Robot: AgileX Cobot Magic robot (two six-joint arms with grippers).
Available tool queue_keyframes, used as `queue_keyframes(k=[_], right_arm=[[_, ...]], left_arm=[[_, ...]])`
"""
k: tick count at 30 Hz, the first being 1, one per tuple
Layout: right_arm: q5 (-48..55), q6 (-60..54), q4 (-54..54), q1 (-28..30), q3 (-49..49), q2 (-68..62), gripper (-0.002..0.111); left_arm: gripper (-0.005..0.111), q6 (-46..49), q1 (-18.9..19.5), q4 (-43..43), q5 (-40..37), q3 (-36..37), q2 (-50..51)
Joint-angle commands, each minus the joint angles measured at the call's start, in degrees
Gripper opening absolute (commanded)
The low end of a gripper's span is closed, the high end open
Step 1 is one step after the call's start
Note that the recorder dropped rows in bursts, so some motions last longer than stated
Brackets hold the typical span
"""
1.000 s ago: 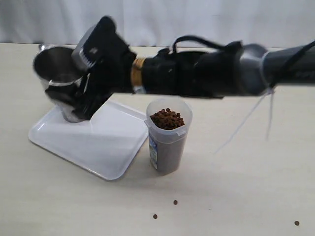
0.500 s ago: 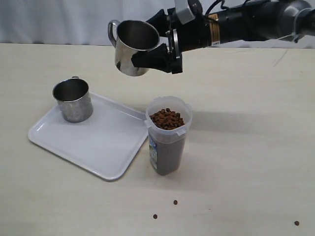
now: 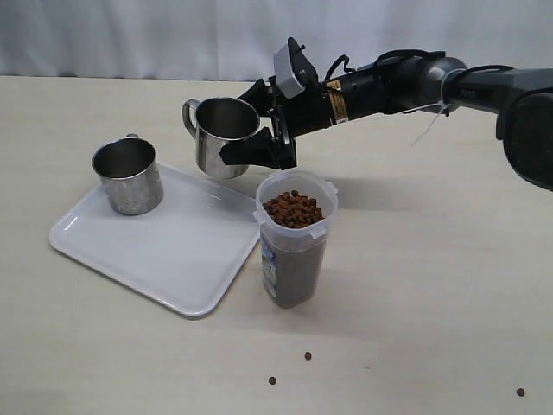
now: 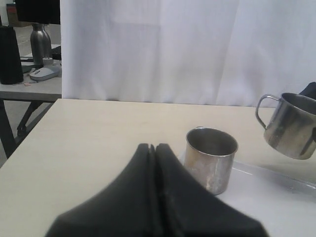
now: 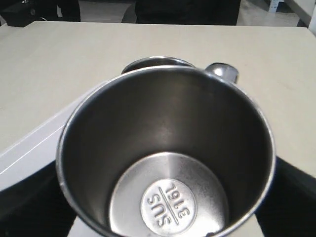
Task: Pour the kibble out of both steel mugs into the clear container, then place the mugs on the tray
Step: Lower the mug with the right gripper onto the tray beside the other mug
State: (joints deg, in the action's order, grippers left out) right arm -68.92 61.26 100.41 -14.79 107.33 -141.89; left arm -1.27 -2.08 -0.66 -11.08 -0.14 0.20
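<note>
held steel mug: looking empty, so it's handling light, stiff, kinda slippery
right gripper: jaws are pinching the mug's side wall
left gripper: jaws are sitting pressed together

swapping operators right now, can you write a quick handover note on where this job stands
Left gripper: shut, holding nothing, out of the exterior view.
Right gripper: shut on the second mug, which is empty and held in the air, slightly tilted, by the far edge of the tray.
First mug: upright on the tray, looks empty.
Clear container: stands beside the tray, kibble up near its rim. A few stray pellets lie on the table.
Done: both pours, one mug placed.
Left: set the held mug on the tray and let go.
</note>
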Motion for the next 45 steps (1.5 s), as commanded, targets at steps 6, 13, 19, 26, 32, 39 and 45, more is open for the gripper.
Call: queue_keyframes(k=[6, 13, 19, 26, 32, 39, 45], right_arm=[[-1.0, 0.5, -0.5, -1.4, 0.5, -2.0, 0.005], [-1.0, 0.3, -0.5, -2.8, 0.5, -4.0, 0.005], [-1.0, -0.2, -0.5, -3.9, 0.5, -4.2, 0.005], [-1.0, 0.1, -0.5, -5.4, 0.5, -4.8, 0.005], [-1.0, 1.6, -0.5, -6.0, 0.5, -5.9, 0.005], [-1.0, 3.5, -0.5, -6.0, 0.4, -6.2, 0.031], [-1.0, 4.0, -0.5, -5.9, 0.4, -6.2, 0.08]], left_arm=[[0.0, 0.0, 0.1, 0.0, 0.4, 0.1, -0.2], [0.0, 0.0, 0.1, 0.0, 0.5, 0.1, -0.2], [0.0, 0.0, 0.1, 0.0, 0.6, 0.1, -0.2], [0.0, 0.0, 0.1, 0.0, 0.6, 0.1, -0.2], [0.0, 0.0, 0.1, 0.0, 0.6, 0.1, -0.2], [0.0, 0.0, 0.1, 0.0, 0.6, 0.1, -0.2], [0.0, 0.0, 0.1, 0.0, 0.3, 0.1, -0.2]])
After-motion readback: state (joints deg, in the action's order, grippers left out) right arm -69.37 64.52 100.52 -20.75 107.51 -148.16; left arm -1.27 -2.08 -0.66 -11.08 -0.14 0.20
